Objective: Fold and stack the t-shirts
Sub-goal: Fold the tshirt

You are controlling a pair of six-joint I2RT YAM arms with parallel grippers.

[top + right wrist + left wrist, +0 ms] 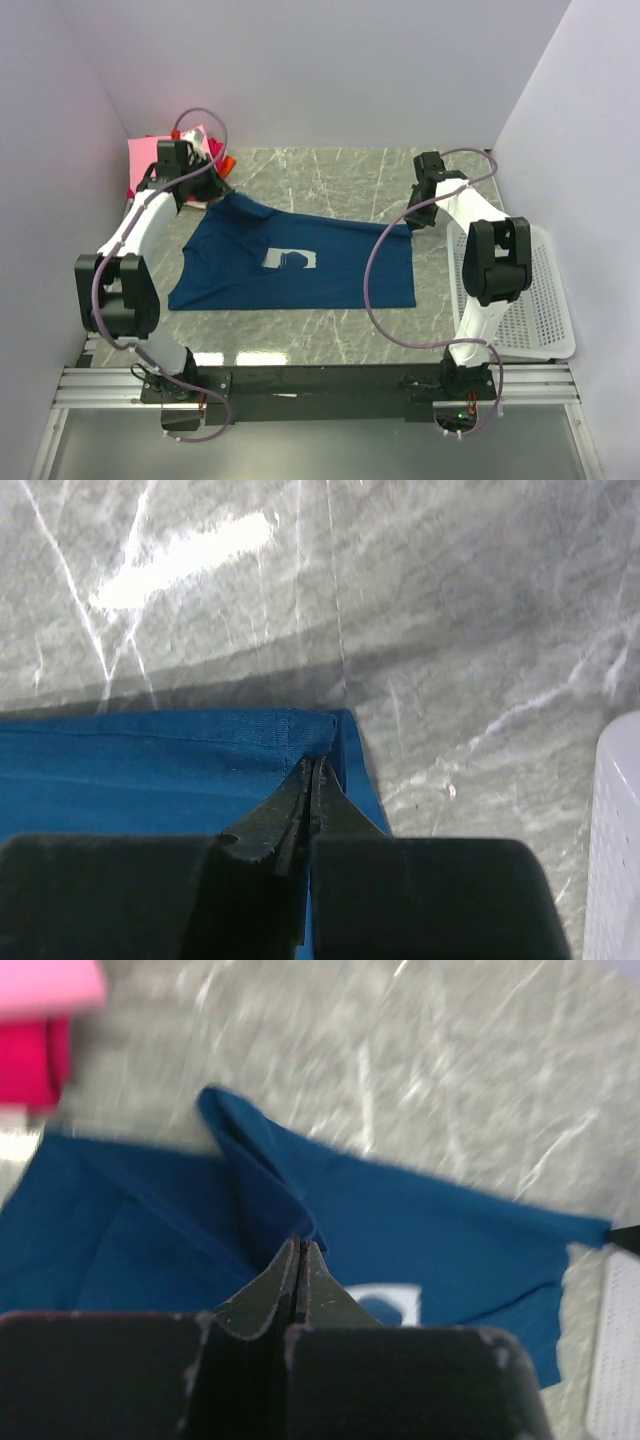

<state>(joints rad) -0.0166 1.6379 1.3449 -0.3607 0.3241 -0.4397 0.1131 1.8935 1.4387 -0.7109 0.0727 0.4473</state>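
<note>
The dark blue cloth t-shirt (300, 285) is pinched at its far corners — by the left gripper (299, 1252) and right gripper (313, 772), both clamped tight.

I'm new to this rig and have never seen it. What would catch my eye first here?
A dark blue t-shirt with a white print lies spread mid-table, its two far corners pinched in the shut jaws of both arms. Folded pink and red shirts sit at the far left corner; a white mesh basket stands at the right edge.
</note>
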